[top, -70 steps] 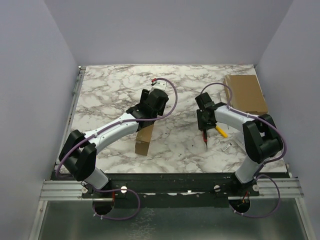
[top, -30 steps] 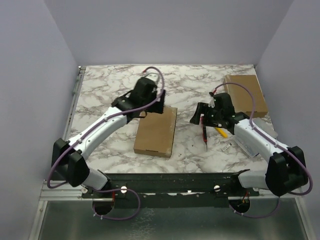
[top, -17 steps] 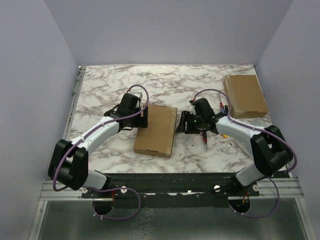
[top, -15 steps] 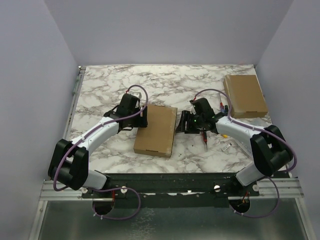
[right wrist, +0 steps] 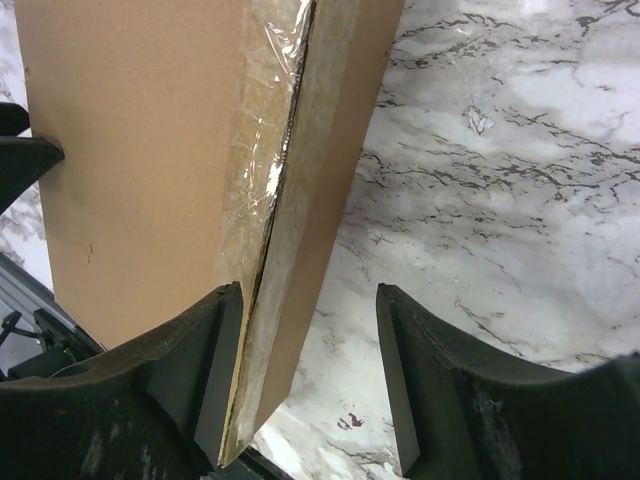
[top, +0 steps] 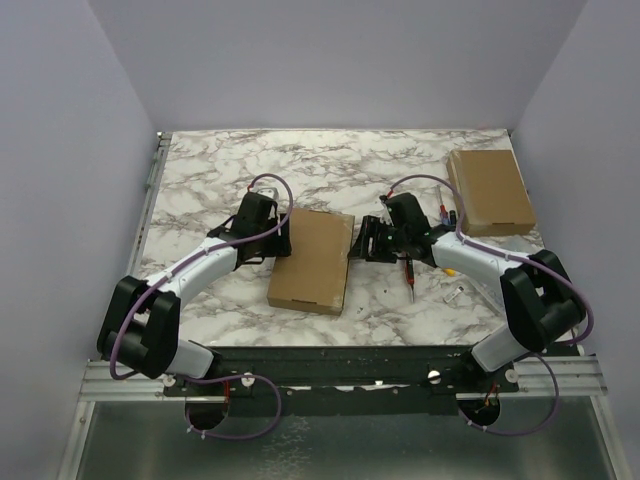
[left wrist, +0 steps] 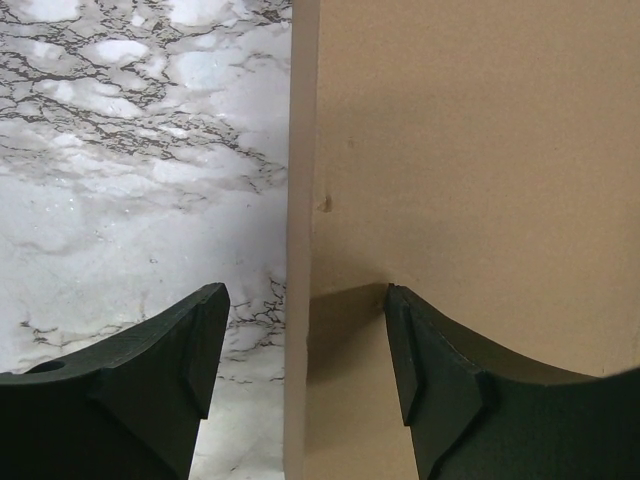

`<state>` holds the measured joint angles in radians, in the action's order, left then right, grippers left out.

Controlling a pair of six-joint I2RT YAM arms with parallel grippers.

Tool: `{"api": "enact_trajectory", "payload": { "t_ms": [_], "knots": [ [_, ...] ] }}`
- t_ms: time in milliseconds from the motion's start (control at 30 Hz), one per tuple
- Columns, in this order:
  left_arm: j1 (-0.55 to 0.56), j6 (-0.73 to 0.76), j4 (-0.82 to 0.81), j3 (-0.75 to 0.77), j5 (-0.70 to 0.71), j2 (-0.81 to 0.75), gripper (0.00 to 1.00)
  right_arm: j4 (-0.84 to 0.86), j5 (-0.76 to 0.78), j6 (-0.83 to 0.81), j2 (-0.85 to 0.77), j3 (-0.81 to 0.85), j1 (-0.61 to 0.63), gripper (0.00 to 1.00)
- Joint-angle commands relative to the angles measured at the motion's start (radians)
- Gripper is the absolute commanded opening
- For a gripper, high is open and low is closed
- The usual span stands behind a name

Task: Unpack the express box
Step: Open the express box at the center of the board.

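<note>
Step in hand: getting a hold on the box [top: 312,260], which lies flat in the middle of the table [top: 200,190] between the arms, lid shut. The left gripper [left wrist: 305,300] straddles its left edge and the right gripper [right wrist: 310,295] its right side, both with jaws apart and apparently pinching nothing. Plain brown card, with wrinkled clear tape [right wrist: 265,150] over the side seam; next, steady it and break that tape.

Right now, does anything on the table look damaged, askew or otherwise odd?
The middle box has wrinkled clear tape along its side seam, with a dark gap that looks like a slit. A small dent marks its top near the left edge. The box also lies slightly skewed to the table's edge.
</note>
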<state>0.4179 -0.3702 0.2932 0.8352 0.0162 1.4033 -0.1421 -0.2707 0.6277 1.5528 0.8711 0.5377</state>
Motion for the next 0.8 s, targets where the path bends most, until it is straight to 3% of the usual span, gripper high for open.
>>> {"api": "enact_trajectory", "payload": {
  "t_ms": [0, 567, 767],
  "knots": [
    [-0.01, 0.004, -0.005, -0.022, 0.039, 0.02, 0.69, 0.003, 0.036, -0.023, 0.008, -0.015, 0.007, 0.62],
    [-0.023, 0.001, 0.009, -0.028, 0.065, 0.042, 0.69, -0.068, 0.185, -0.07, 0.037, -0.039, 0.007, 0.6],
    [-0.027, 0.006, 0.014, -0.031, 0.069, 0.045, 0.69, -0.027, 0.235, -0.064, -0.003, -0.118, 0.007, 0.57]
  ]
}}
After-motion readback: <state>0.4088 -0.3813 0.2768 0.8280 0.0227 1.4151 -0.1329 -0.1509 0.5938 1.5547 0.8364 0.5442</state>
